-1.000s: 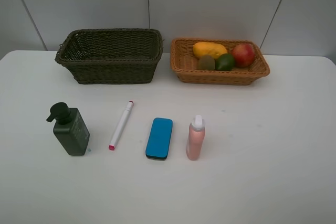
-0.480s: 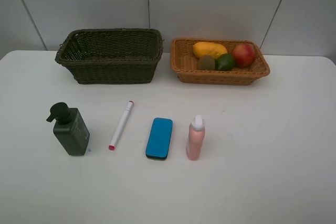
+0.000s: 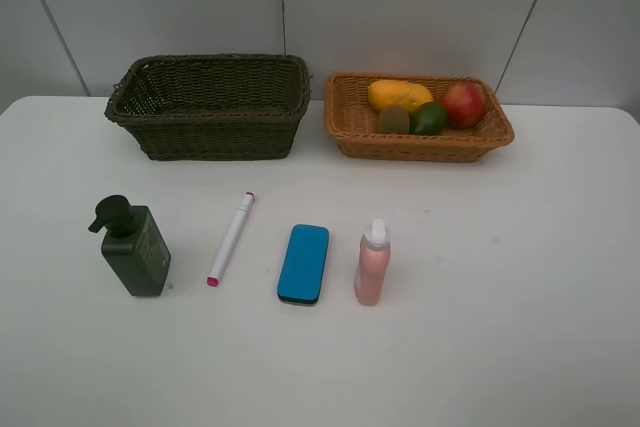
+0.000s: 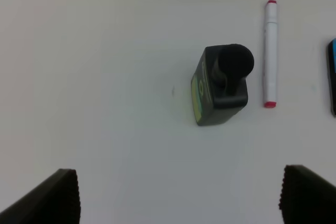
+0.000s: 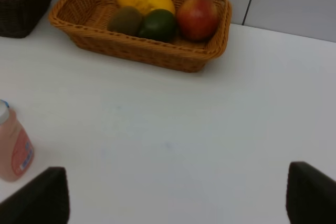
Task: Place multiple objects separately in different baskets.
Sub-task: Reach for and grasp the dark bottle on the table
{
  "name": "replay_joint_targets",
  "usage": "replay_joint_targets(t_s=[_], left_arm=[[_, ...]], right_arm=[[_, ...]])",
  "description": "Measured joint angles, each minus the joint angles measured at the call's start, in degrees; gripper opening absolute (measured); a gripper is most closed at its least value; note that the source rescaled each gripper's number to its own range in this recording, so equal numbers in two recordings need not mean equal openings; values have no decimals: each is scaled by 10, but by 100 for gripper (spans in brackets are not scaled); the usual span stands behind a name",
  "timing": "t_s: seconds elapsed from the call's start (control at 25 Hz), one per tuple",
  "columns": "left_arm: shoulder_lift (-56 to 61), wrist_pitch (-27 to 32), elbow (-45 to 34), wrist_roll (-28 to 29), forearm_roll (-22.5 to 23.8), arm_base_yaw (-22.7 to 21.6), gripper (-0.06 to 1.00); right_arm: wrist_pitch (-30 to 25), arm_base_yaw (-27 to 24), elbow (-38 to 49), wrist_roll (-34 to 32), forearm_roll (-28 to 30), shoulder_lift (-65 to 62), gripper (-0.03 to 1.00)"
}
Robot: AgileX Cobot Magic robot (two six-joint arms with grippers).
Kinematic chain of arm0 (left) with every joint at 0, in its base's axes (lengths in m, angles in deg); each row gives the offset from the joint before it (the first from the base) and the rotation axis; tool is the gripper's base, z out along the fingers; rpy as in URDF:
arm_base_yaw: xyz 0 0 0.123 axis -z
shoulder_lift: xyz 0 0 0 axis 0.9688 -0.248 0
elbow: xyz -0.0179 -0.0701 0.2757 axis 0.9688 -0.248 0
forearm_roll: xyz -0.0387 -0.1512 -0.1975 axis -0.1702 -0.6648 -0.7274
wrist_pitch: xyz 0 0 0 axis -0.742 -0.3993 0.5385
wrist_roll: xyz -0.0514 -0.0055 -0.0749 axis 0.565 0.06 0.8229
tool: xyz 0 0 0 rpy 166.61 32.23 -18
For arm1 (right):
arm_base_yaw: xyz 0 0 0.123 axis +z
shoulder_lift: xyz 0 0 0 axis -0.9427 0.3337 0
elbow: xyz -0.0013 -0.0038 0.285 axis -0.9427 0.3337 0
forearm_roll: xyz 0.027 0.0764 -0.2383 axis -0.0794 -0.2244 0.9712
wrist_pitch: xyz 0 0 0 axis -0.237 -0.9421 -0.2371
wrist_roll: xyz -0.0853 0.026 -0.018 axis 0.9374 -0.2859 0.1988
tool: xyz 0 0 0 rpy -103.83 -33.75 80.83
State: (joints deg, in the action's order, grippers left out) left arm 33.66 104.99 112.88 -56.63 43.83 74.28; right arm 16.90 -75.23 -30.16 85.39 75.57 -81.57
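Observation:
On the white table stand a dark green pump bottle (image 3: pixel 135 247), a pink-capped marker (image 3: pixel 231 238), a blue eraser (image 3: pixel 303 263) and a pink spray bottle (image 3: pixel 372 263) in a row. Behind them, the dark olive basket (image 3: pixel 215 132) holds nothing visible. The orange-tan basket (image 3: pixel 420 147) holds a mango (image 3: pixel 398 94), pomegranate (image 3: pixel 464 104), avocado (image 3: pixel 430 119) and kiwi (image 3: pixel 393 119). My left gripper (image 4: pixel 178 203) hangs open above the table short of the pump bottle (image 4: pixel 223 85). My right gripper (image 5: pixel 178 198) is open, well short of the orange-tan basket (image 5: pixel 142 53). Neither shows in the high view.
A grey panelled wall (image 3: pixel 400 7) rises right behind both baskets. The table's (image 3: pixel 520 297) back edge runs along it. The spray bottle (image 5: pixel 13 148) stands at the edge of the right wrist view, the marker (image 4: pixel 270 53) beside the pump bottle in the left one.

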Motion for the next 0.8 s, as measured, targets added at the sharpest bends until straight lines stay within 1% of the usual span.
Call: replay_joint_targets(t_s=[0.32, 0.52, 0.8], left_arm=[[-124, -2, 9, 2, -36, 0, 100], [-192, -20, 9, -11, -65, 0, 100], [-252, -47, 9, -22, -79, 0, 100]], right_arm=[[0, 0, 0, 0, 0, 0, 100], [0, 0, 0, 0, 0, 0, 100], [0, 0, 0, 0, 0, 0, 100]])
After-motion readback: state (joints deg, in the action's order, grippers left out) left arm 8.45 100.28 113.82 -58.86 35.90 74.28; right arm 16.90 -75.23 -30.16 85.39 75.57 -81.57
